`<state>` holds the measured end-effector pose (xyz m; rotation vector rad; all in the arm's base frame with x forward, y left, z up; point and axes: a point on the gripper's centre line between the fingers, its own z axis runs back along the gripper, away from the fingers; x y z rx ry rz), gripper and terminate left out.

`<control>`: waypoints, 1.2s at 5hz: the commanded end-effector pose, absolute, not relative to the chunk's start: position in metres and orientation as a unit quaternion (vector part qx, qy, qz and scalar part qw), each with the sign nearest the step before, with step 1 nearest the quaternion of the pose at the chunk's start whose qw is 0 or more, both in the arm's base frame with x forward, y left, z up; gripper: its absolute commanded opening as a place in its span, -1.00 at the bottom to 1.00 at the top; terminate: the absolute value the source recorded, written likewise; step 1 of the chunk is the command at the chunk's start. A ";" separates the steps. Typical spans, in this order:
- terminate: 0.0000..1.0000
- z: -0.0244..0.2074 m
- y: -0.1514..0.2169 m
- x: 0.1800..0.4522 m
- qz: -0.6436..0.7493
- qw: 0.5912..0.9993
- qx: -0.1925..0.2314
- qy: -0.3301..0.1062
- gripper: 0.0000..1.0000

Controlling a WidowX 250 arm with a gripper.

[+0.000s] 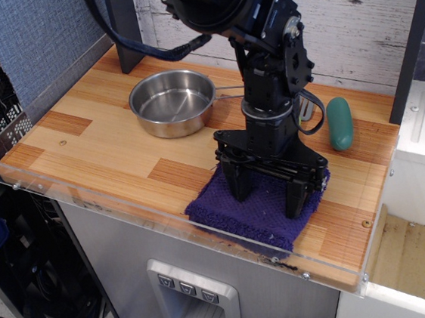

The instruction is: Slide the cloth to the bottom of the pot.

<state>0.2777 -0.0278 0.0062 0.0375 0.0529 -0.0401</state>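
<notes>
The dark purple cloth (245, 215) lies flat at the front edge of the wooden table, right of centre. My gripper (267, 197) stands straight down on it, open, with both black fingertips (237, 187) pressing on the cloth's middle. The shiny steel pot (172, 102) sits behind and to the left of the cloth, apart from it, with its thin wire handle (230, 92) pointing right, behind my arm.
A green oblong object (339, 123) lies on the table to the right of my arm. A clear plastic lip (126, 202) runs along the table's front and left edges. A dark post (124, 28) stands at the back left, against the plank wall.
</notes>
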 end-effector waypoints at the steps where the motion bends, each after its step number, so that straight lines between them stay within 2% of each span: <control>1: -1.00 0.011 0.050 0.252 0.027 0.997 0.016 0.067 1.00; 4: -1.00 0.009 0.130 0.251 0.050 0.993 -0.050 0.096 1.00; 6: -1.00 0.020 0.156 0.256 0.024 0.993 -0.055 0.098 1.00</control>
